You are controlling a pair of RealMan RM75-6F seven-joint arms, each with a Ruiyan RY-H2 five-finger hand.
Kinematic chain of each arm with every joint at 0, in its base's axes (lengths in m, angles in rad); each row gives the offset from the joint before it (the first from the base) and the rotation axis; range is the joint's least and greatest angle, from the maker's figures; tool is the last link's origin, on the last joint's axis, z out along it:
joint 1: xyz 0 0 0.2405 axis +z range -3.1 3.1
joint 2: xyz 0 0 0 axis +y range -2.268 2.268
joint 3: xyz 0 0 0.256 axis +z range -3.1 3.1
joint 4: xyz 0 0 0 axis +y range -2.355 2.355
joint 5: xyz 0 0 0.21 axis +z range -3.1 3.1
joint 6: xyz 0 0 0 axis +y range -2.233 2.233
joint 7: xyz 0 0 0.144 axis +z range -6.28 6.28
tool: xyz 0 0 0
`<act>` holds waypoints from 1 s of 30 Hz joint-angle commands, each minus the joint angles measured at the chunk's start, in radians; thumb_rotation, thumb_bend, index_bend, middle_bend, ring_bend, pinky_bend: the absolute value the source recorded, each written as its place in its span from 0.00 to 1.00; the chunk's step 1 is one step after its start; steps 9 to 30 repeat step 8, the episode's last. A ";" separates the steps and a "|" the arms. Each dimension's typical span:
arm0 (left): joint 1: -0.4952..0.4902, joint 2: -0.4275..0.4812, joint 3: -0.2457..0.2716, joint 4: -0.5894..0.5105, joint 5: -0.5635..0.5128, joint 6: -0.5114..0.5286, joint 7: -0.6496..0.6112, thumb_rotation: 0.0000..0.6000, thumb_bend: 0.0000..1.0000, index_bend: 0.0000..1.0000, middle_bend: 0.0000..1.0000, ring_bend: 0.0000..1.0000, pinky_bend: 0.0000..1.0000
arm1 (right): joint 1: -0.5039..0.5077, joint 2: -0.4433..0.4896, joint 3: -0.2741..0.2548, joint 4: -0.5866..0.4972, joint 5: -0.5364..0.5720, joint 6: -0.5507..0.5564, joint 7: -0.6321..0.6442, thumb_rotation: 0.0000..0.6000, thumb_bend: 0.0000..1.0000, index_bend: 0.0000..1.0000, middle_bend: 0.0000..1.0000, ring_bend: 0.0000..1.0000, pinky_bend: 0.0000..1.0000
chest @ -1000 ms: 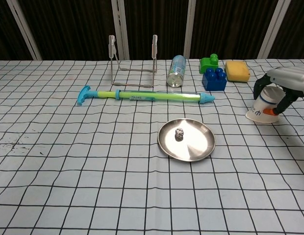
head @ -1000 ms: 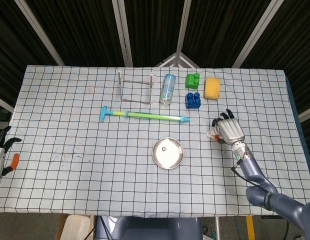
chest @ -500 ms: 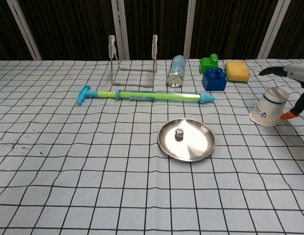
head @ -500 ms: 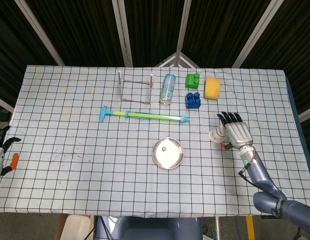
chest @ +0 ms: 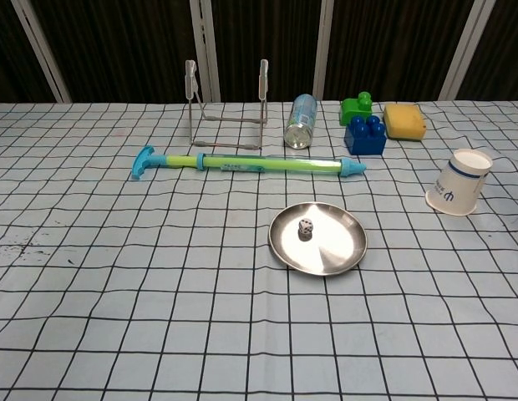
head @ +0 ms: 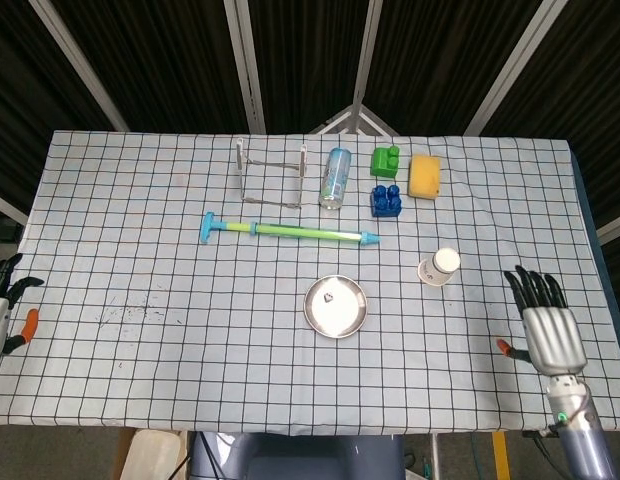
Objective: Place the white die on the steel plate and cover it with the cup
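The white die (chest: 305, 227) is already seated on the steel plate (chest: 334, 251); the cup (chest: 458, 193) waits upside-down at three o'clock — covering-ready — right robot hand (head: 548, 325) spread, empty.

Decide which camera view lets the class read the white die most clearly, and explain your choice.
The chest view. There the white die sits close enough to show its cube shape and dark pips on the steel plate. In the head view it is only a tiny pale speck on the plate, with no faces readable.
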 commanded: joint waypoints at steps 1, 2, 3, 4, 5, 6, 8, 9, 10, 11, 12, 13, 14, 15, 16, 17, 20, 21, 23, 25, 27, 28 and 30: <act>0.002 0.003 0.000 -0.001 0.002 0.003 -0.006 1.00 0.67 0.27 0.00 0.00 0.09 | -0.038 0.013 -0.031 -0.015 -0.025 0.022 -0.021 1.00 0.07 0.09 0.04 0.00 0.00; 0.003 0.004 -0.001 0.000 0.003 0.005 -0.010 1.00 0.67 0.27 0.00 0.00 0.09 | -0.044 0.018 -0.030 -0.021 -0.028 0.030 -0.031 1.00 0.07 0.09 0.04 0.00 0.00; 0.003 0.005 -0.001 0.000 0.003 0.006 -0.013 1.00 0.67 0.27 0.00 0.00 0.09 | -0.049 0.018 -0.026 -0.023 -0.030 0.040 -0.036 1.00 0.07 0.09 0.04 0.00 0.00; 0.005 0.007 -0.002 0.000 0.003 0.010 -0.020 1.00 0.67 0.27 0.00 0.00 0.09 | -0.056 0.015 -0.020 -0.022 -0.031 0.052 -0.046 1.00 0.07 0.10 0.04 0.00 0.00; 0.006 0.008 -0.003 0.001 0.004 0.013 -0.025 1.00 0.67 0.27 0.00 0.00 0.09 | -0.059 0.014 -0.019 -0.021 -0.032 0.056 -0.055 1.00 0.07 0.10 0.04 0.00 0.00; 0.008 0.010 -0.004 0.002 0.005 0.017 -0.031 1.00 0.67 0.27 0.00 0.00 0.09 | -0.061 0.014 -0.017 -0.019 -0.035 0.060 -0.061 1.00 0.07 0.10 0.04 0.00 0.00; 0.012 0.014 -0.006 0.006 0.003 0.022 -0.048 1.00 0.67 0.27 0.00 0.00 0.09 | -0.067 0.008 -0.009 -0.013 -0.042 0.070 -0.068 1.00 0.07 0.10 0.04 0.00 0.00; 0.012 0.014 -0.006 0.006 0.003 0.022 -0.048 1.00 0.67 0.27 0.00 0.00 0.09 | -0.067 0.008 -0.009 -0.013 -0.042 0.070 -0.068 1.00 0.07 0.10 0.04 0.00 0.00; 0.012 0.014 -0.006 0.006 0.003 0.022 -0.048 1.00 0.67 0.27 0.00 0.00 0.09 | -0.067 0.008 -0.009 -0.013 -0.042 0.070 -0.068 1.00 0.07 0.10 0.04 0.00 0.00; 0.012 0.014 -0.006 0.006 0.003 0.022 -0.048 1.00 0.67 0.27 0.00 0.00 0.09 | -0.067 0.008 -0.009 -0.013 -0.042 0.070 -0.068 1.00 0.07 0.10 0.04 0.00 0.00; 0.012 0.014 -0.006 0.006 0.003 0.022 -0.048 1.00 0.67 0.27 0.00 0.00 0.09 | -0.067 0.008 -0.009 -0.013 -0.042 0.070 -0.068 1.00 0.07 0.10 0.04 0.00 0.00; 0.012 0.014 -0.006 0.006 0.003 0.022 -0.048 1.00 0.67 0.27 0.00 0.00 0.09 | -0.067 0.008 -0.009 -0.013 -0.042 0.070 -0.068 1.00 0.07 0.10 0.04 0.00 0.00; 0.012 0.014 -0.006 0.006 0.003 0.022 -0.048 1.00 0.67 0.27 0.00 0.00 0.09 | -0.067 0.008 -0.009 -0.013 -0.042 0.070 -0.068 1.00 0.07 0.10 0.04 0.00 0.00; 0.012 0.014 -0.006 0.006 0.003 0.022 -0.048 1.00 0.67 0.27 0.00 0.00 0.09 | -0.067 0.008 -0.009 -0.013 -0.042 0.070 -0.068 1.00 0.07 0.10 0.04 0.00 0.00; 0.012 0.014 -0.006 0.006 0.003 0.022 -0.048 1.00 0.67 0.27 0.00 0.00 0.09 | -0.067 0.008 -0.009 -0.013 -0.042 0.070 -0.068 1.00 0.07 0.10 0.04 0.00 0.00; 0.012 0.014 -0.006 0.006 0.003 0.022 -0.048 1.00 0.67 0.27 0.00 0.00 0.09 | -0.067 0.008 -0.009 -0.013 -0.042 0.070 -0.068 1.00 0.07 0.10 0.04 0.00 0.00; 0.012 0.014 -0.006 0.006 0.003 0.022 -0.048 1.00 0.67 0.27 0.00 0.00 0.09 | -0.067 0.008 -0.009 -0.013 -0.042 0.070 -0.068 1.00 0.07 0.10 0.04 0.00 0.00; 0.012 0.014 -0.006 0.006 0.003 0.022 -0.048 1.00 0.67 0.27 0.00 0.00 0.09 | -0.067 0.008 -0.009 -0.013 -0.042 0.070 -0.068 1.00 0.07 0.10 0.04 0.00 0.00; 0.012 0.014 -0.006 0.006 0.003 0.022 -0.048 1.00 0.67 0.27 0.00 0.00 0.09 | -0.067 0.008 -0.009 -0.013 -0.042 0.070 -0.068 1.00 0.07 0.10 0.04 0.00 0.00; 0.012 0.014 -0.006 0.006 0.003 0.022 -0.048 1.00 0.67 0.27 0.00 0.00 0.09 | -0.067 0.008 -0.009 -0.013 -0.042 0.070 -0.068 1.00 0.07 0.10 0.04 0.00 0.00; 0.012 0.014 -0.006 0.006 0.003 0.022 -0.048 1.00 0.67 0.27 0.00 0.00 0.09 | -0.067 0.008 -0.009 -0.013 -0.042 0.070 -0.068 1.00 0.07 0.10 0.04 0.00 0.00; 0.012 0.014 -0.006 0.006 0.003 0.022 -0.048 1.00 0.67 0.27 0.00 0.00 0.09 | -0.067 0.008 -0.009 -0.013 -0.042 0.070 -0.068 1.00 0.07 0.10 0.04 0.00 0.00; 0.012 0.014 -0.006 0.006 0.003 0.022 -0.048 1.00 0.67 0.27 0.00 0.00 0.09 | -0.067 0.008 -0.009 -0.013 -0.042 0.070 -0.068 1.00 0.07 0.10 0.04 0.00 0.00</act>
